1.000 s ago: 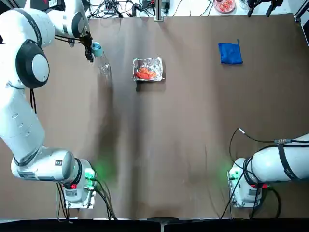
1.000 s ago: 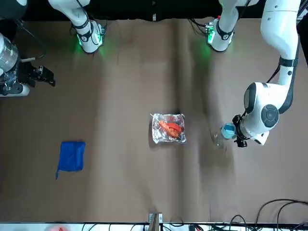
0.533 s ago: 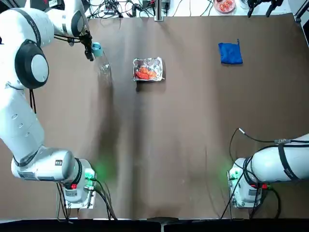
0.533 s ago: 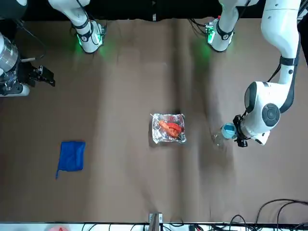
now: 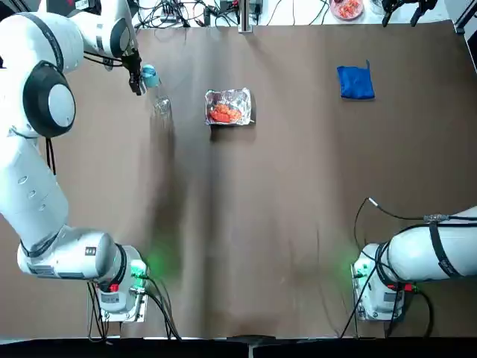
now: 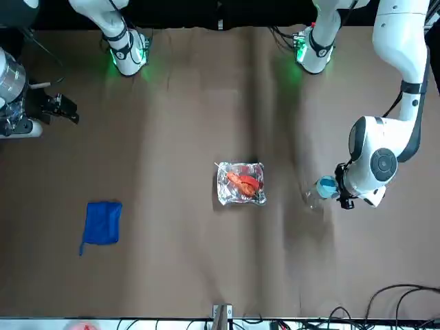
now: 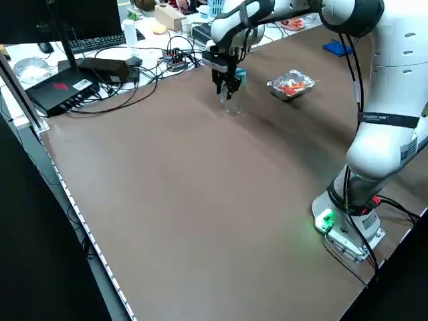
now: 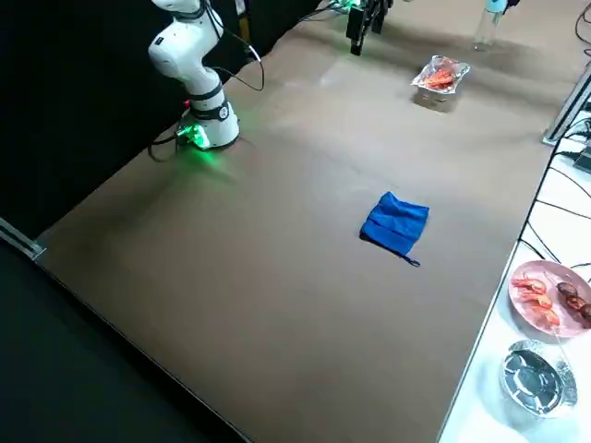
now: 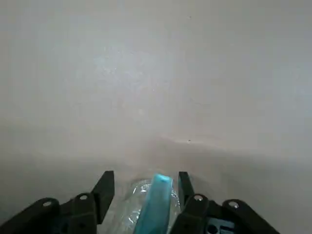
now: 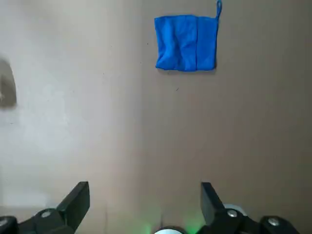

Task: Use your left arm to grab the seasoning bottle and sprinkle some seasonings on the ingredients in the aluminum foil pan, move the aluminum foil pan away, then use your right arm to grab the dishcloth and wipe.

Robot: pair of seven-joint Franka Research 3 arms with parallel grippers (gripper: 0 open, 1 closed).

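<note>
Taking the aluminum foil pan (image 5: 229,107) as my landmark, I had the left gripper (image 5: 139,77) well to its left, fingers (image 9: 104,187) close on either side of the seasoning bottle (image 5: 154,92) just under its blue cap; whether they actually pressed it I could not tell. I judged the bottle light, slick and easily squashed, best taken high on the neck. Its clear body nearly vanished against the table. The ingredients (image 5: 223,113) sat inside the pan. Well to the pan's right lay the dishcloth (image 5: 355,82), soft and floppy. The right gripper (image 10: 145,202) hung back toward its base, fingers wide apart.
</note>
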